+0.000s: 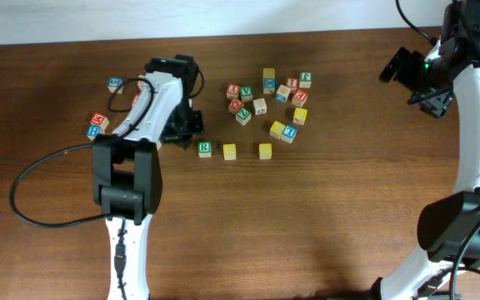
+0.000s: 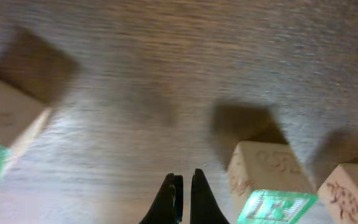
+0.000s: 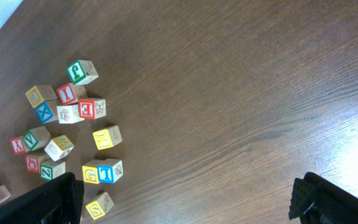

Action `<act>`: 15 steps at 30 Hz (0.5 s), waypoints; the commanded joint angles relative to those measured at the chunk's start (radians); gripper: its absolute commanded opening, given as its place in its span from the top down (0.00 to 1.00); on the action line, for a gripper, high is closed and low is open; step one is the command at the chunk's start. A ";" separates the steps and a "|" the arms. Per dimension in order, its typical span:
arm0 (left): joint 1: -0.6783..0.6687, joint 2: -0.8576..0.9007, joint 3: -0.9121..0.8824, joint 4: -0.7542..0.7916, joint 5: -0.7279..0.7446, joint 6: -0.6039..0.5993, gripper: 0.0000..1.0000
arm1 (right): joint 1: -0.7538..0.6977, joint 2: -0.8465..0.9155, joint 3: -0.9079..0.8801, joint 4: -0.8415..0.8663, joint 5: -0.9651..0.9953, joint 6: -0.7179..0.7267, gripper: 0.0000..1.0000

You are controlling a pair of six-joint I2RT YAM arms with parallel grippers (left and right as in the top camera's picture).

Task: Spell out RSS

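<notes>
Three cubes lie in a row on the table: the green R cube (image 1: 204,148), a yellow-faced cube (image 1: 229,151) and a second yellow-faced cube (image 1: 265,151). The gap between the two yellow cubes is wider than the gap between R and the first. My left gripper (image 1: 188,127) is shut and empty, low over the wood just left of and behind the R cube. In the left wrist view its jaws (image 2: 185,186) are closed, and a green-faced cube (image 2: 272,196) sits close on the right. My right gripper (image 1: 415,83) is open and empty, high at the far right. Its view shows a yellow S cube (image 3: 98,205).
A cluster of several other letter cubes (image 1: 265,96) lies behind the row. It also shows in the right wrist view (image 3: 67,124). Several loose cubes sit at the far left (image 1: 98,125). A black cable (image 1: 32,179) loops left of the left arm's base.
</notes>
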 commanded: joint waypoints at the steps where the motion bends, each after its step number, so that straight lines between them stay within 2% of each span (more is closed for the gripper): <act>1: -0.003 -0.019 -0.059 0.040 -0.011 -0.035 1.00 | 0.003 0.006 -0.003 0.000 0.002 -0.003 0.02; 15: -0.051 -0.019 -0.079 0.148 -0.010 0.018 1.00 | 0.003 0.006 -0.003 0.000 0.002 -0.003 0.02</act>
